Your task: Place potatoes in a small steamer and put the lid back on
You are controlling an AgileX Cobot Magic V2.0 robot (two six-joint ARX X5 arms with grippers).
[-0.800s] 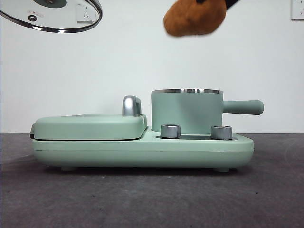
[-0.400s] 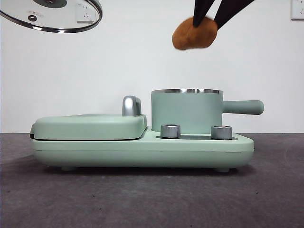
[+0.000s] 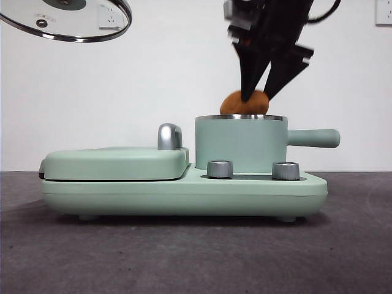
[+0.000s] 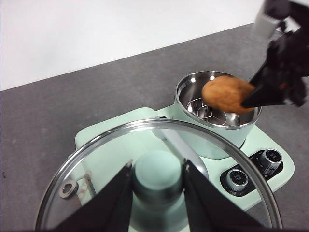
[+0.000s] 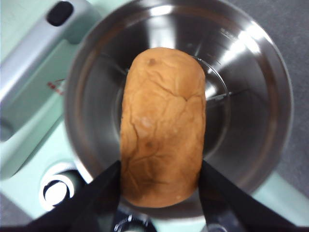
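My right gripper (image 3: 257, 97) is shut on the orange-brown potato (image 3: 244, 103) (image 5: 161, 125) (image 4: 227, 94), which hangs at the steel rim of the small steamer (image 3: 241, 143) (image 4: 216, 116), its lower part sunk below the rim in the front view. The right wrist view looks straight down past the potato into the steamer's shiny steel inside (image 5: 251, 96). My left gripper (image 4: 157, 180) is shut on the mint-green knob of the glass lid (image 4: 96, 188) (image 3: 67, 21), held high up and to the left of the steamer.
The steamer stands on a mint-green cooker base (image 3: 184, 193) with two steel dials (image 3: 220, 169) (image 3: 285, 170) in front. A flat hinged griddle cover (image 3: 113, 162) with a chrome handle (image 3: 169, 136) lies to its left. The steamer's side handle (image 3: 313, 138) points right.
The right gripper has come down with the potato from high above to the steamer's rim. The lid and left gripper have stayed put.
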